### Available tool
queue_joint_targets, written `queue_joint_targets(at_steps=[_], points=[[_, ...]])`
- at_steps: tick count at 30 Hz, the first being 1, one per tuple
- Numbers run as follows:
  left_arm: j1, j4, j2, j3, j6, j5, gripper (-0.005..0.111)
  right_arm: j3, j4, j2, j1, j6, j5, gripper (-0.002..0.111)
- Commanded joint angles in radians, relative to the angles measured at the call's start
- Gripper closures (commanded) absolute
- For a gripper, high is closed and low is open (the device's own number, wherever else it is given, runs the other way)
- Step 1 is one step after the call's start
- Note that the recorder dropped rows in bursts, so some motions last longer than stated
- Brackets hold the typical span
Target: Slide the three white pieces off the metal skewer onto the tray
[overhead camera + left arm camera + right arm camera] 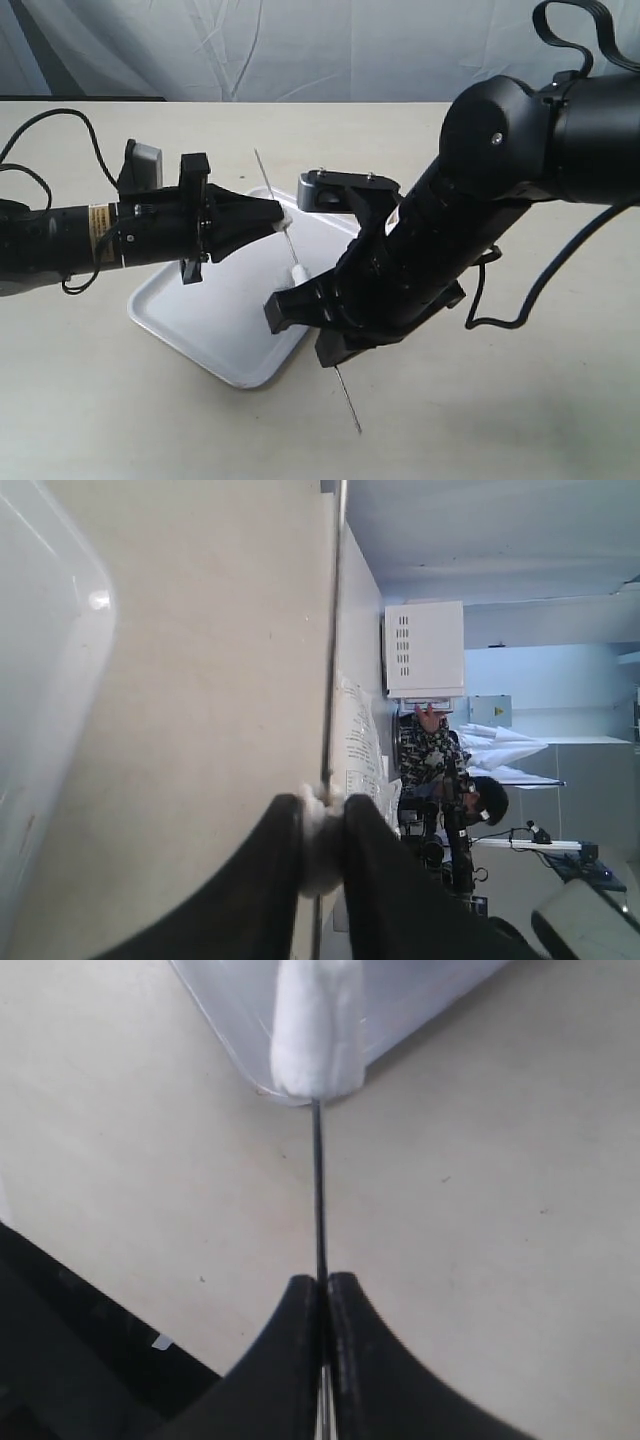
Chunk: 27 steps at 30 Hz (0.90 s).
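Note:
The thin metal skewer [273, 196] slants over the right end of the white tray [190, 315]. My left gripper [283, 218] reaches in from the left and is shut on a white piece [287, 214] threaded on the skewer. The left wrist view shows that piece [322, 832] squeezed between the black fingers [283, 832], with the skewer [330, 670] running on beyond it. A second white piece [299, 271] sits lower on the rod. My right gripper [322, 1285] is shut on the skewer [319, 1190] below that piece [318, 1030]. A third piece is not visible.
The skewer's free lower end [352, 410] sticks out past the right arm over the bare table. A black cable [515, 290] loops from the right arm and another [45, 125] from the left arm. The tray's corner [420, 1000] lies close under the skewer.

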<state>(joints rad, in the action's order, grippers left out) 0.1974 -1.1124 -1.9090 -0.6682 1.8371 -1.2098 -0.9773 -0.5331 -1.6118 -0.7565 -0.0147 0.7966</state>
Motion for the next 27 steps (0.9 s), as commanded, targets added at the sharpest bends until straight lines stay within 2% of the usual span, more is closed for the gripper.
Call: queue_joint_targets(at_steps=[1,4,7,13,16,20,22,23,25,27], points=[[0.002,0.076,0.008,-0.001,-0.019,-0.001,0.093,-0.006,0.001,-0.001,-0.001,-0.016,0.052,0.109],[-0.038,0.105,0.008,-0.001,-0.037,0.009,0.093,-0.006,0.001,0.001,-0.001,-0.019,0.066,0.109],[-0.126,0.103,0.008,-0.001,-0.037,0.051,0.093,-0.006,-0.002,0.004,-0.001,-0.038,0.103,0.109],[-0.240,0.019,0.008,-0.001,-0.043,0.073,0.093,-0.006,0.003,0.004,-0.001,-0.038,0.113,0.109],[-0.244,-0.107,0.008,-0.001,-0.043,0.167,0.093,-0.006,0.009,0.004,-0.001,-0.038,0.106,0.109],[-0.192,-0.304,0.008,-0.001,-0.043,0.284,0.092,-0.006,0.009,0.004,-0.001,-0.038,0.084,0.109],[-0.167,-0.318,0.008,-0.001,-0.040,0.276,0.086,-0.006,0.009,0.004,-0.001,-0.038,0.080,0.109],[-0.156,-0.312,0.008,-0.001,-0.040,0.281,0.075,-0.006,0.009,0.004,-0.001,-0.038,0.080,0.109],[-0.154,-0.305,0.008,-0.001,-0.033,0.288,0.066,-0.006,0.009,0.004,-0.001,-0.038,0.080,0.109],[-0.156,-0.305,0.008,-0.001,-0.031,0.264,0.066,-0.006,0.009,0.004,-0.001,-0.038,0.067,0.109]])
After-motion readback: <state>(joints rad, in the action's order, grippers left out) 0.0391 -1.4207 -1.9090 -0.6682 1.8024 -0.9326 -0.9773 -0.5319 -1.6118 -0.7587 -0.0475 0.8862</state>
